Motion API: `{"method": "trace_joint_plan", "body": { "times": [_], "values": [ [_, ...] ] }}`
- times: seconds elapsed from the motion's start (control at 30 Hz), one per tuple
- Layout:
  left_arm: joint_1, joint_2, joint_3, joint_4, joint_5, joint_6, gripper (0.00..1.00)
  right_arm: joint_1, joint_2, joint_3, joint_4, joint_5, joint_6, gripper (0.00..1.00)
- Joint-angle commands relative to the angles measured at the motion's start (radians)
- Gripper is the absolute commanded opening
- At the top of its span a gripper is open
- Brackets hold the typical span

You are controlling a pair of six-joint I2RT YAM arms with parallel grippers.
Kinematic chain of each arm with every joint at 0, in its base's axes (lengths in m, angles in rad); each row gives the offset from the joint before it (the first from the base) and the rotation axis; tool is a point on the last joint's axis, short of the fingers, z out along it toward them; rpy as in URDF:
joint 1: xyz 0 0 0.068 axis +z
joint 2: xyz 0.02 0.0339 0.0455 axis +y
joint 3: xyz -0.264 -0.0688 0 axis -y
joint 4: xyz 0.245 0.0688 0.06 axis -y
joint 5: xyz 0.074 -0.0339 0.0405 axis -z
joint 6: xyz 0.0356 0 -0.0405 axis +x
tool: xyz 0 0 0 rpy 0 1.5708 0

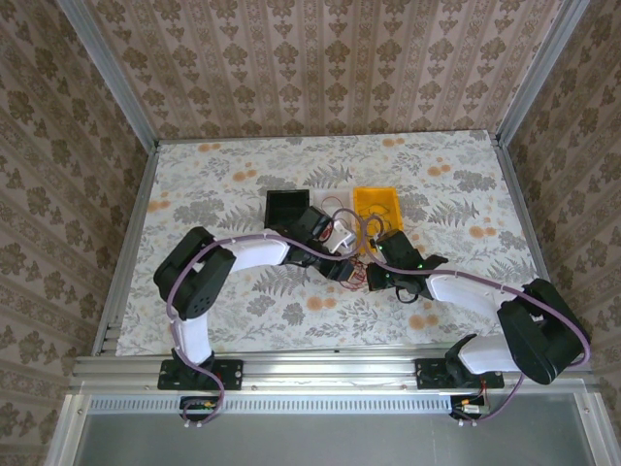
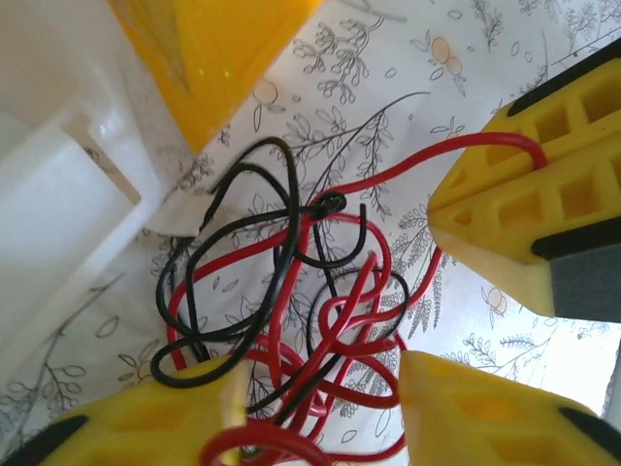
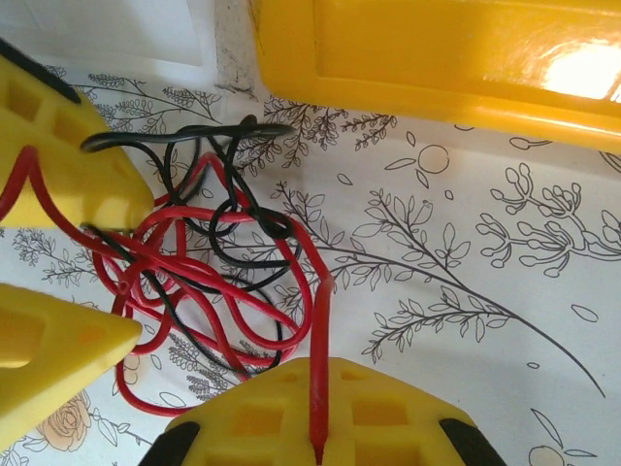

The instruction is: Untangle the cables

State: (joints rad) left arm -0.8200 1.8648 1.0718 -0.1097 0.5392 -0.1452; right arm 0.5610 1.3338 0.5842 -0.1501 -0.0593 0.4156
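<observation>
Yellow bin (image 1: 376, 190), black bin (image 1: 287, 194), floral table (image 1: 223, 184)

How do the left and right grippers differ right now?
The left gripper has its fingers apart, with the cables bunched in the gap; the right gripper is shut. The right gripper pinches a red cable; the left gripper grips nothing that I can see. Both sit low over the same tangle, beside the yellow bin.

- L arm (image 1: 243, 257): elbow out to its left, forearm reaching right, twd table mid.
- L gripper (image 2: 320, 388): pointing down, jaws apart.
- R arm (image 1: 475, 291): elbow out right, forearm angled left.
- R gripper (image 3: 318, 374): jaws pinched tight on red strand of cables (image 3: 319, 330).
- Both grippers close together, tips nearly meeting.
</observation>
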Motion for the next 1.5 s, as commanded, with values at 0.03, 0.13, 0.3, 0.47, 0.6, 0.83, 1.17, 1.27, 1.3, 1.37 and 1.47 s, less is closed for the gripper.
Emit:
{"method": "trace_joint_plan", "body": {
  "times": [0.03,0.13,0.3,0.47,0.6,0.83,1.17,1.27,1.3,1.37,1.47],
  "values": [
    [-0.005,0.006,0.012,-0.07,-0.01,0.03,0.21,0.006,-0.029,-0.022,-0.014,0.03,0.008,0.0],
    [-0.003,-0.028,-0.021,-0.08,-0.035,0.03,0.02,0.003,-0.042,-0.028,-0.012,0.053,0.031,0.0],
    [0.011,-0.144,-0.137,-0.039,-0.052,-0.006,0.0,-0.034,-0.069,-0.038,-0.028,0.111,0.084,0.0],
    [0.063,-0.269,-0.269,0.005,-0.021,-0.062,0.0,-0.121,-0.095,-0.064,-0.034,0.122,0.161,0.0],
    [0.093,-0.339,-0.34,0.015,-0.012,-0.087,0.0,-0.19,-0.092,-0.082,-0.043,0.112,0.216,0.0],
    [0.135,-0.397,-0.403,-0.018,-0.014,-0.102,0.0,-0.222,-0.061,-0.069,-0.08,0.138,0.254,0.0],
    [0.172,-0.386,-0.419,-0.038,-0.014,-0.148,0.14,-0.22,-0.059,-0.049,-0.133,0.218,0.289,0.0],
    [0.173,-0.387,-0.434,0.001,0.008,-0.17,0.35,-0.215,-0.056,-0.044,-0.126,0.197,0.261,0.0],
    [0.173,-0.385,-0.434,0.009,0.01,-0.173,0.4,-0.209,-0.052,-0.039,-0.127,0.194,0.25,0.0],
    [0.17,-0.379,-0.431,0.023,-0.004,-0.18,0.44,-0.199,-0.048,-0.034,-0.125,0.19,0.24,0.0],
    [0.153,-0.374,-0.413,0.038,-0.029,-0.172,0.48,-0.197,-0.048,-0.037,-0.115,0.183,0.242,0.0]
  ]
}}
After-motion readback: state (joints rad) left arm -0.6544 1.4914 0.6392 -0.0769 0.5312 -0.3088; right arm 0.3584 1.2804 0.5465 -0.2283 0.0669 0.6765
